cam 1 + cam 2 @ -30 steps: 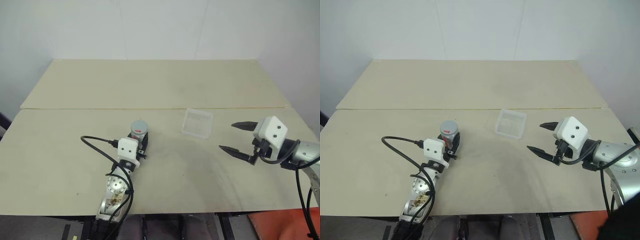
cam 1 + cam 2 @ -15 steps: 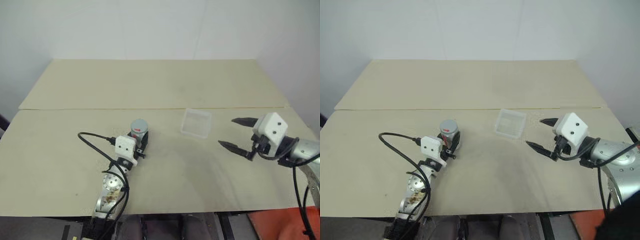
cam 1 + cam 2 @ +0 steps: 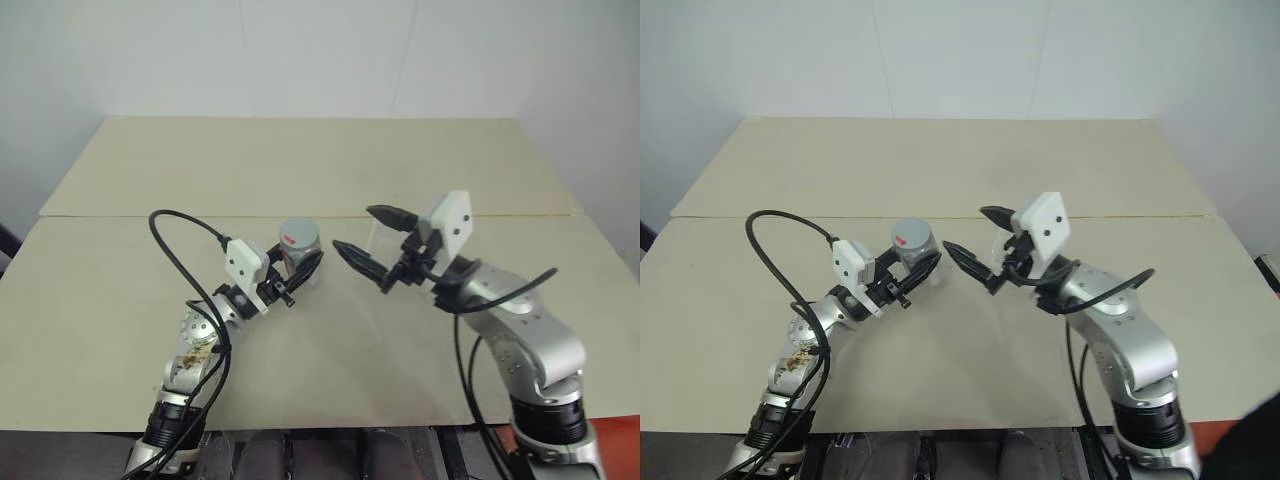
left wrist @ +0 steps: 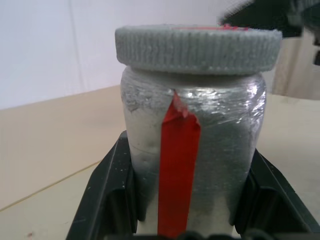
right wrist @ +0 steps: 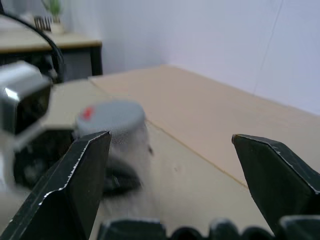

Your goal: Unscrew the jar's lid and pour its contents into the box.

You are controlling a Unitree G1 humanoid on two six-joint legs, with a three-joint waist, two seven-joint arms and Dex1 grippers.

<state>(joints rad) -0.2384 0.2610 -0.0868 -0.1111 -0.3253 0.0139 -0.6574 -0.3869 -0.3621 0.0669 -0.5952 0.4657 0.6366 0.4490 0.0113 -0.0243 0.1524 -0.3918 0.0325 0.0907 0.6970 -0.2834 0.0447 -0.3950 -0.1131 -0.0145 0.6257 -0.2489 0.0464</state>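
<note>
Since a second ago we have lifted the jar off the counter and swung our right end effector in from the far right to just beside it. The jar sits upright, pinched low on its body by our left end effector, its grey lid on and free above the fingers. It looks rigid and light, its wrapped skin perhaps slick; the ribbed rim of the lid seems the place to take hold. Our right end effector is spread wide, apart from the lid. The clear box lies behind that arm, mostly hidden.
</note>
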